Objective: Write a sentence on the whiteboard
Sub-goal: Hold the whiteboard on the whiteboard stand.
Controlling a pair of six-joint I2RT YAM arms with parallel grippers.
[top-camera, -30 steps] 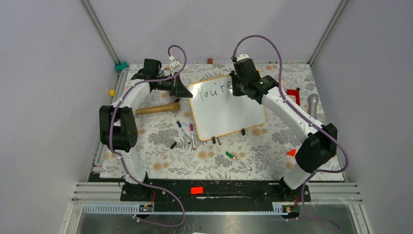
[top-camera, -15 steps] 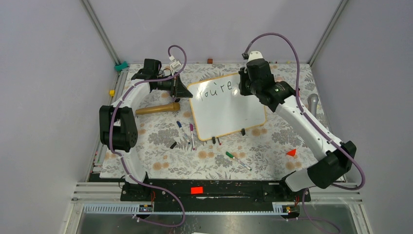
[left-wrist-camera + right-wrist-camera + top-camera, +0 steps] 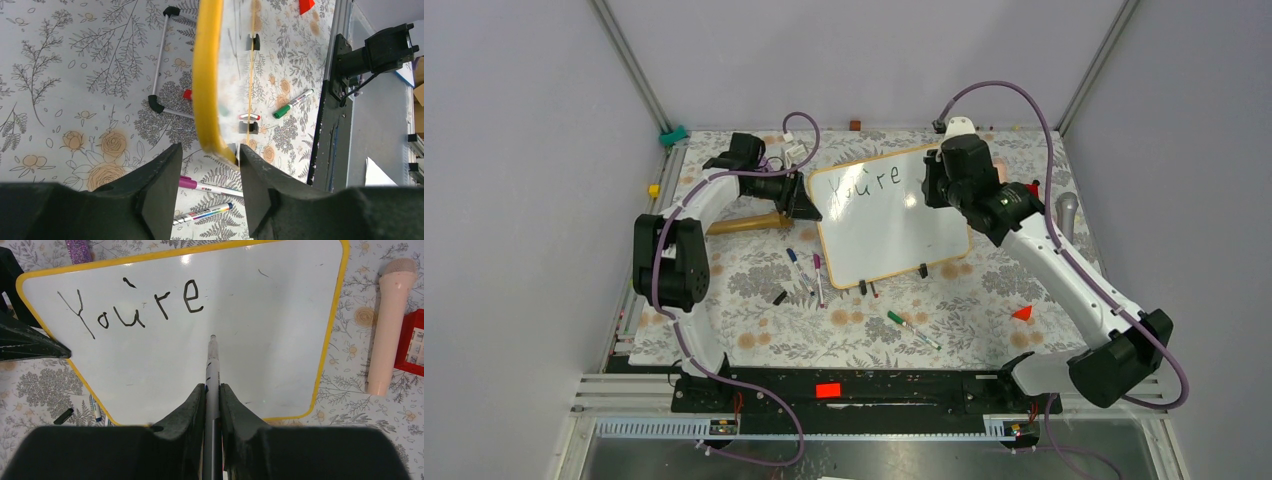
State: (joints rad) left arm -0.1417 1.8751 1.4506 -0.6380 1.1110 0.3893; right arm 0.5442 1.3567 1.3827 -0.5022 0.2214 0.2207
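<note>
The whiteboard [image 3: 889, 225], white with a yellow-orange frame, lies at the back of the table. The sentence [image 3: 869, 181] reads "You're" along the top of the board. My left gripper [image 3: 808, 200] is at the board's left corner. In the left wrist view the left gripper [image 3: 211, 186] stands open, with the board's yellow frame [image 3: 206, 90] running down between the fingertips. My right gripper [image 3: 212, 390] is shut on a marker [image 3: 212, 360]. Its tip points at the whiteboard [image 3: 270, 355] below the "e" of the sentence [image 3: 135, 310]. I cannot tell whether the tip touches.
Loose markers lie near the board's front edge: a blue one [image 3: 799, 268], a purple one [image 3: 818, 278] and a green one [image 3: 912, 330]. A wooden handle [image 3: 746, 222] lies left of the board. A pink microphone [image 3: 390, 325] and a red object [image 3: 1027, 192] lie to its right.
My left gripper has opened at the board's left corner. The right arm has swung to the right, carrying the marker away from the end of "You're".
</note>
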